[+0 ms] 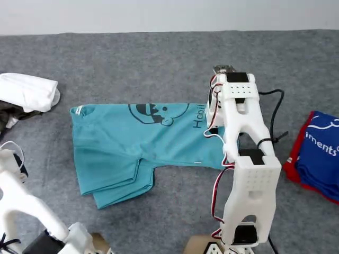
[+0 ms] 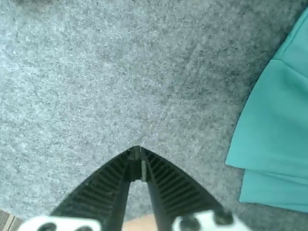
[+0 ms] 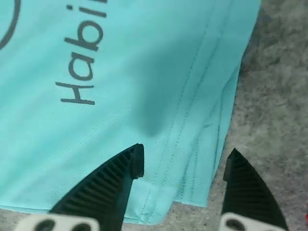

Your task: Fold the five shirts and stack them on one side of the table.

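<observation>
Mid-table: teal shirt (image 1: pixel 137 148) lies part-folded on grey felt table (image 1: pixel 159 58). Right gripper (image 3: pixel 186 150) at the shirt's 3 o'clock hem, jaws spread, straddling the edge. Left gripper (image 2: pixel 138 153) clenched on nothing, over bare felt near the shirt. White folded shirt (image 1: pixel 29 91) at 9 o'clock, blue-red pile (image 1: pixel 320 153) at 3 o'clock.

Grey felt table (image 1: pixel 159 58); teal shirt (image 1: pixel 132 143) spread mid-table; white shirt (image 1: pixel 29 91) left edge; blue-red pile (image 1: pixel 320 153) right edge.
</observation>
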Available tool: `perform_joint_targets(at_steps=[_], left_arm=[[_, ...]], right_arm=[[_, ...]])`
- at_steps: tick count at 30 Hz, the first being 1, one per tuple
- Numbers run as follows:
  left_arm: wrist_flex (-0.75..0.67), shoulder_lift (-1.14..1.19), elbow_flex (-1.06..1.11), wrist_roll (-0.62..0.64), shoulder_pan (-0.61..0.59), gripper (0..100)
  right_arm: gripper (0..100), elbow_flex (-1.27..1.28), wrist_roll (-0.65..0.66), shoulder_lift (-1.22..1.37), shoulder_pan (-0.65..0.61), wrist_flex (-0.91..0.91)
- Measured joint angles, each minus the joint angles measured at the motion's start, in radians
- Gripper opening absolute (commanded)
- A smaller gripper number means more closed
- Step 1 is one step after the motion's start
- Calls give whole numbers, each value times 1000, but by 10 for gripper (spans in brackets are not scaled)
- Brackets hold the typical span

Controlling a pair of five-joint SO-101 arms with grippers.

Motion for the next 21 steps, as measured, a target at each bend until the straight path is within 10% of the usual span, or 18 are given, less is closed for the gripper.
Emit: perform_joint_targets(at_steps=[21], left_arm=[[0,0,0,0,0,3]], right_arm=[[184,-17,-3,83,-17,-68]])
